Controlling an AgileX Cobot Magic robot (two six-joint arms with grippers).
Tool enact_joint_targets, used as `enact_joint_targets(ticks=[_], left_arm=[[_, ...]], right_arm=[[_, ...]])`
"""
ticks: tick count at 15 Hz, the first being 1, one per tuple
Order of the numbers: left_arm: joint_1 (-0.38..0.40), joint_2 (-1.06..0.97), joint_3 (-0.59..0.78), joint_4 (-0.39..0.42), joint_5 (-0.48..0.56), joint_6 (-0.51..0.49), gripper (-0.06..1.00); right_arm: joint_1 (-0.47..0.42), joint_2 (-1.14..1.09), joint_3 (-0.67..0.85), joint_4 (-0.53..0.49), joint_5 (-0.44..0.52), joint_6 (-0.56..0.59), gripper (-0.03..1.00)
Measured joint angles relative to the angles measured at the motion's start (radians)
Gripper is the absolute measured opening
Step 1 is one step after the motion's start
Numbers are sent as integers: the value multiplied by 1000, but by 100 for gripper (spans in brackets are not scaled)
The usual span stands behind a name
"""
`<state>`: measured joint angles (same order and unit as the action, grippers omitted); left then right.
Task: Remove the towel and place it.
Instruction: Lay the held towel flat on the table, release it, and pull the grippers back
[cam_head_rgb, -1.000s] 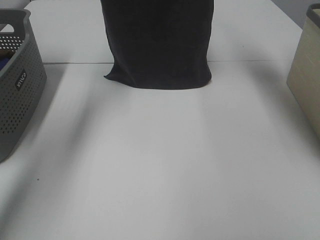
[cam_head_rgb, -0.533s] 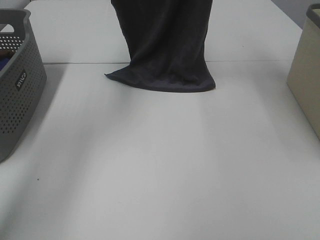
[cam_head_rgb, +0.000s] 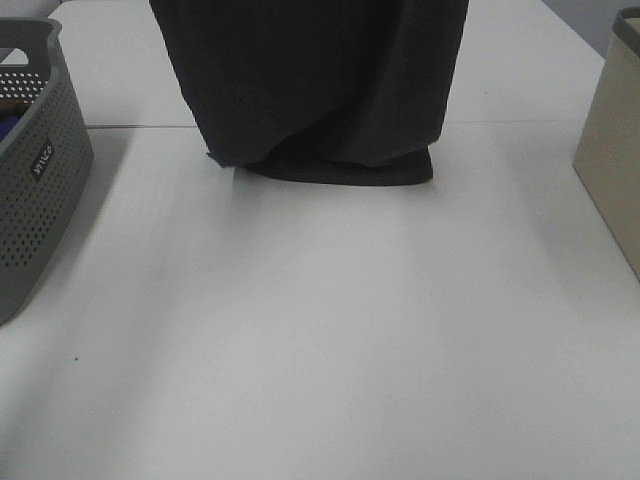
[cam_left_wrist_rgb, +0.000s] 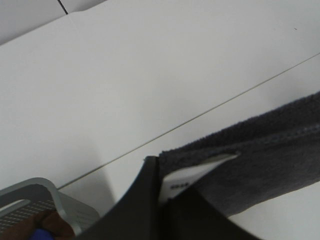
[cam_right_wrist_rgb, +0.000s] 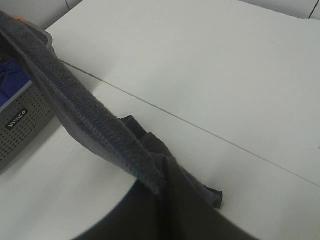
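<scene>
We see the towel hanging as a wide dark curtain at 12 o'clock over the bench. Its lower end is already touching down and is doubled into a flat fold on the surface. The upper edge runs out of the overhead view, so only the wrist views show the holds. The left gripper is clamped on 1 top corner, beside the white label. The right gripper looks clamped on the far end of the same hemmed edge, which stretches taut away from it. The grey perforated basket stands at 9 o'clock and a beige bin at 3 o'clock, both well apart from the cloth.

We judge the terry to be soft and limp, with no stiffness of its own. It will drape, sag between the 2 holds and bunch wherever it lands. It looks light enough for a corner pinch, and the pile should give a good bite with little risk of slipping. The hemmed corners are the right places to hold, because they keep the width spread. The lower fold could drag or roll under, so we would lay the rest down towards 6 o'clock to keep it flat.
</scene>
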<state>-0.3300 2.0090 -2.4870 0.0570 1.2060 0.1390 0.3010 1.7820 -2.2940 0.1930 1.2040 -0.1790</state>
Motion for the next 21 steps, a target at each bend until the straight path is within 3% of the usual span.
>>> enact_joint_targets(ticks=[2,3,7,11,14,15,21], left_arm=[[0,-27,81,-44,2,-40,0],[0,-129,269,-57,3,-60,0],[0,-407,628,-115,0,-93,0],[-4,-691,919,-227,-14,-103,0],[-4,-813,1044,-292,-23,-103,0],[-4,-869,1129,-314,-26,-103,0],[-4,-888,1355,-412,-29,-64,0]], right_arm=[[-1,-12,27,-2,14,13,1],[-1,-49,113,30,14,20,1],[0,-176,329,83,15,24,1],[4,-367,542,135,16,47,1],[5,-458,666,151,16,66,1],[9,-518,773,166,16,72,1],[11,-659,1100,173,8,95,1]])
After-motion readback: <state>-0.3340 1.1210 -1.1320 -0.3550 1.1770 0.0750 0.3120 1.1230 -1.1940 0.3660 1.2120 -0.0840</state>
